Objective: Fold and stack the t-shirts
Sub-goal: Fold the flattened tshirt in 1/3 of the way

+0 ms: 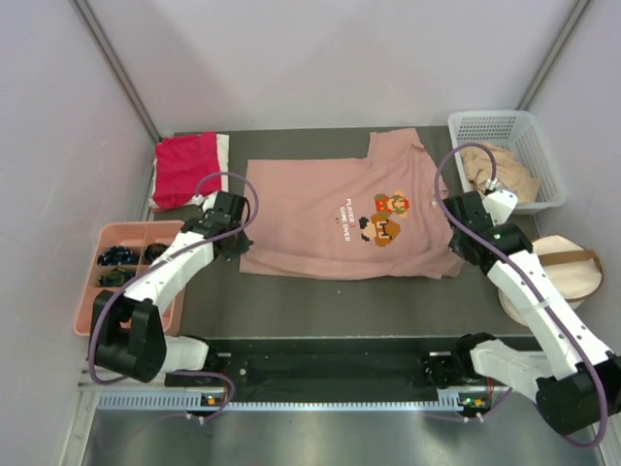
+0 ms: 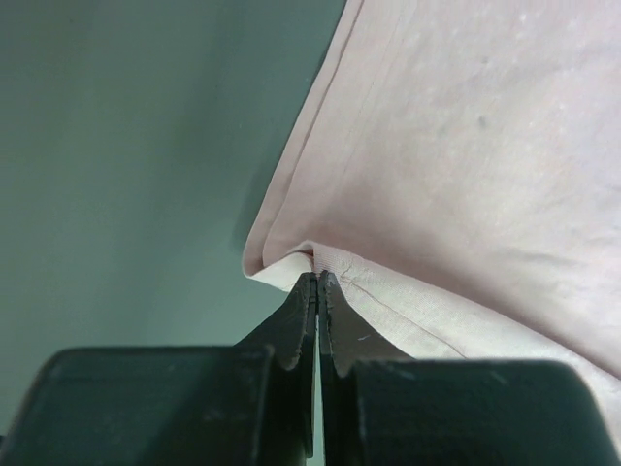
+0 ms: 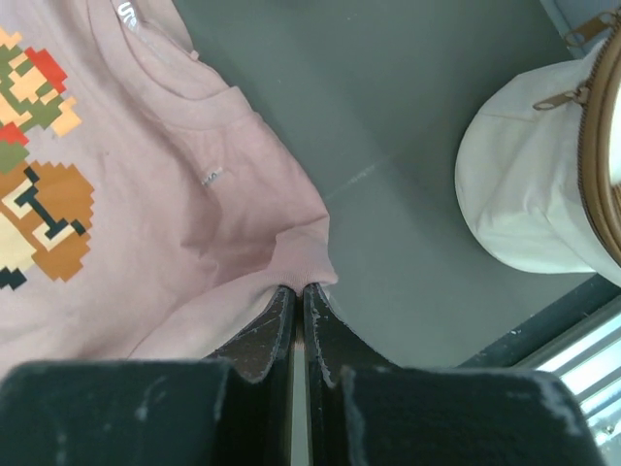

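A dusty-pink t-shirt [image 1: 320, 218] with a pixel-art print [image 1: 385, 217] lies spread flat across the middle of the table. My left gripper [image 1: 241, 236] is shut on a pinch of its left edge, and the folded hem [image 2: 291, 262] bunches at the fingertips [image 2: 309, 291]. My right gripper [image 1: 451, 236] is shut on the shirt's right edge near the collar [image 3: 184, 87], the cloth puckered right at the fingertips [image 3: 315, 306]. A folded red t-shirt [image 1: 184, 167] lies at the back left over a white one [image 1: 224, 148]. A tan t-shirt [image 1: 500, 175] sits crumpled in the basket.
A white plastic basket [image 1: 543, 146] stands at the back right. A round cream bag with a brown strap [image 1: 561, 277] lies by the right arm and also shows in the right wrist view [image 3: 529, 184]. A pink compartment tray [image 1: 92, 291] sits at the left.
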Controlling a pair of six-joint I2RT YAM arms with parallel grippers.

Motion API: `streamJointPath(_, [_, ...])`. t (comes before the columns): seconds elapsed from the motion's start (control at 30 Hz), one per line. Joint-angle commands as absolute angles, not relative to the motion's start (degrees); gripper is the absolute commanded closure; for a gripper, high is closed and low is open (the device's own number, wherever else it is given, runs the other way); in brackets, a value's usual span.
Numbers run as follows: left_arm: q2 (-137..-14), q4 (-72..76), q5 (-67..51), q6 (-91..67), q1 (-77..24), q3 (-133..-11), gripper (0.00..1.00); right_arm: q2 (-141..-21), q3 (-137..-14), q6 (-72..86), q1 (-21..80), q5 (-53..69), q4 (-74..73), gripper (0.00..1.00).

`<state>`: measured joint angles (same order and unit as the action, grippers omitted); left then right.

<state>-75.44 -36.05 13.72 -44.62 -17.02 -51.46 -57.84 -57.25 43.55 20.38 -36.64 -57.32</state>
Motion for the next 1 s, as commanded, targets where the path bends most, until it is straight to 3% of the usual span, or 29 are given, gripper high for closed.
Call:
streamJointPath(0.0, [-76.9,-33.5,15.6,-43.4,-16.2,-54.1,1.00,-60.2,-57.7,40.3,17.5,-34.5,-49.9,1.00])
streamJointPath(0.97, [-84.4,-29.1,13.4,-39.7,-10.3,-57.7,1.00,-82.1,-69.3,31.8,11.0,-30.3,-36.5,1.00])
